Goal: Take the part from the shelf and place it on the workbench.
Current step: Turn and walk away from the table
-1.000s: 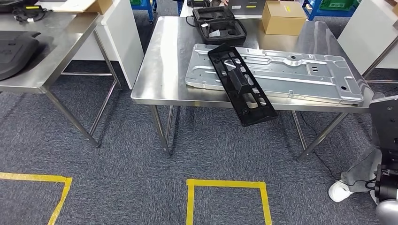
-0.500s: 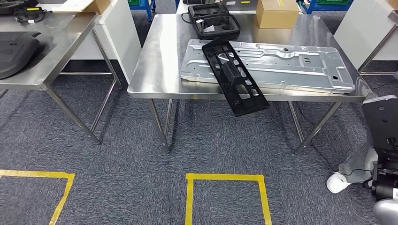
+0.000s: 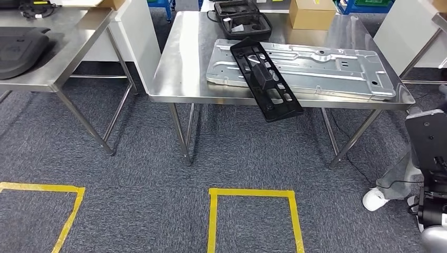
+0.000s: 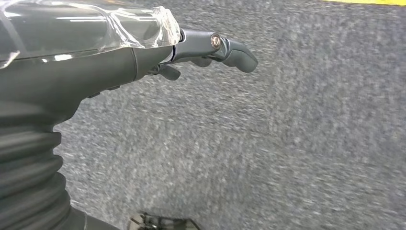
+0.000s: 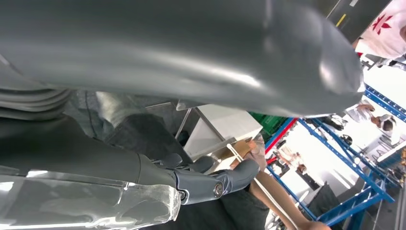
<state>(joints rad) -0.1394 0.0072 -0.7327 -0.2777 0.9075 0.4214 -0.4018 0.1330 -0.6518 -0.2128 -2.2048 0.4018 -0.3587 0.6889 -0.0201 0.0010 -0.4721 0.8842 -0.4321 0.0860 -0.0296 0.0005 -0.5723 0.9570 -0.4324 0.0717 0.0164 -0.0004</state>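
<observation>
A dark grey panel-shaped part [image 3: 428, 138] stands upright at the far right of the head view, above my right arm. Seen from the right wrist, the same part is a broad grey surface [image 5: 182, 52] just over my right hand [image 5: 210, 184], which is open and holds nothing. The steel workbench [image 3: 184, 63] lies ahead across the carpet. My left hand [image 4: 201, 48] hangs over the carpet with nothing in it.
On the workbench lie a silver metal plate [image 3: 316, 66], a black frame [image 3: 266, 79] overhanging the front edge, a black case [image 3: 242, 18] and a cardboard box [image 3: 312, 13]. A second steel table [image 3: 58, 58] stands left. Yellow tape squares [image 3: 253, 194] mark the floor. A person's arm [image 5: 270, 196] is near.
The whole picture has shifted, so the camera has moved relative to the workbench. The black frame and silver plate keep their places on it. The grey part stays at my right side.
</observation>
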